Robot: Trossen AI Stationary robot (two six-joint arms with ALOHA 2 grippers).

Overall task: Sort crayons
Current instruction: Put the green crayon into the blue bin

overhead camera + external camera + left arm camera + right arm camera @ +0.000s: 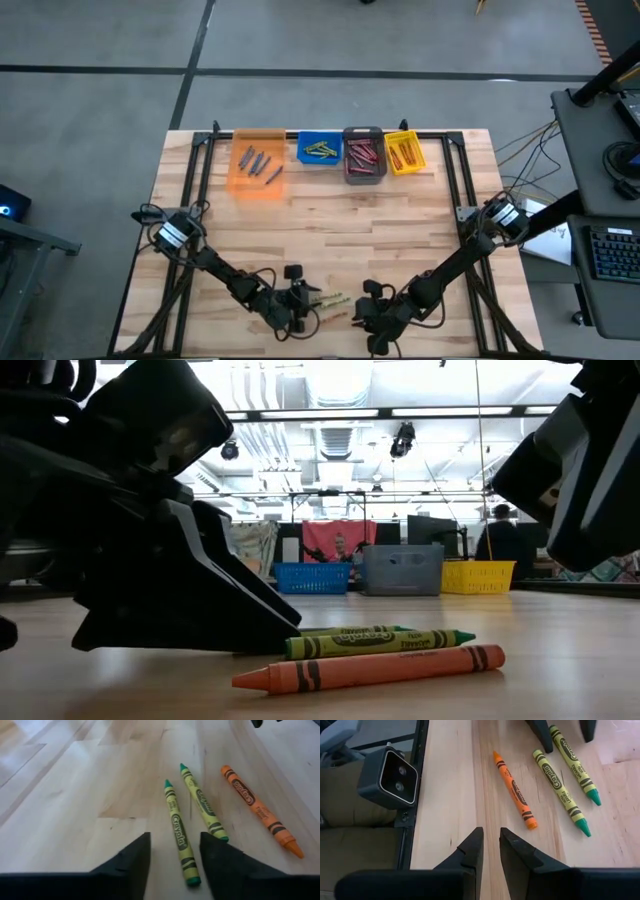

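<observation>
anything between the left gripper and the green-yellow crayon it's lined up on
Nothing visible. The left gripper is open, with one green-yellow crayon lying on bare wood and its end already between the fingers. A second green-yellow crayon lies just beside it, close to one finger; the orange crayon is farther off.

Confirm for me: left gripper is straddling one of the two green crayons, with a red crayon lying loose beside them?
Not quite. The loose crayon is orange, not red, as the left wrist view shows. The left gripper does have one green crayon between its open fingers, the other green crayon alongside.
</observation>
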